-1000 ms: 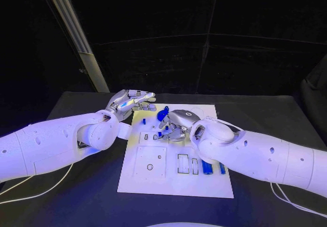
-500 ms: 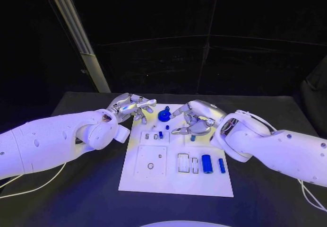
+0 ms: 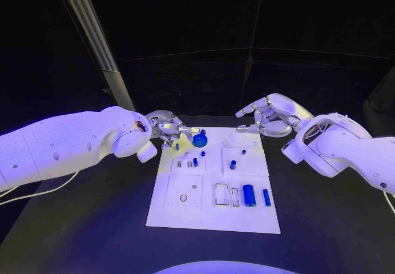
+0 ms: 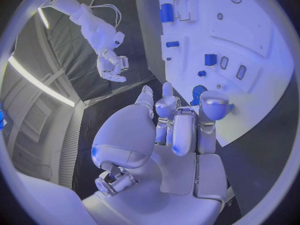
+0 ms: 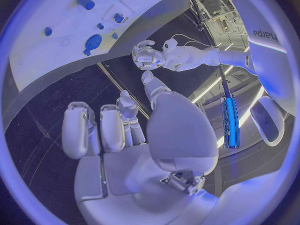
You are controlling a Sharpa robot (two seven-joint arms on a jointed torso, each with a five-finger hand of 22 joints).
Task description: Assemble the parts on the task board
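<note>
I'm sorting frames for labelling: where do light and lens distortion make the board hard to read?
Head view: dark surroundings, blue-violet light, but the task board stays bright and readable. Left wrist view: fisheye curves the board's edges, and the left hand covers part of it. Right wrist view: the board is squeezed toward the rim, its parts tiny; a bright strip light glares.

A black desk carries one thing directly: the white task board, a long plate lying flat in the middle with its long side running from six o'clock toward twelve. Bare dark desk shows all round it, at three, six and nine o'clock. At about eight o'clock a pale cable trails across the desk's surface.
</note>
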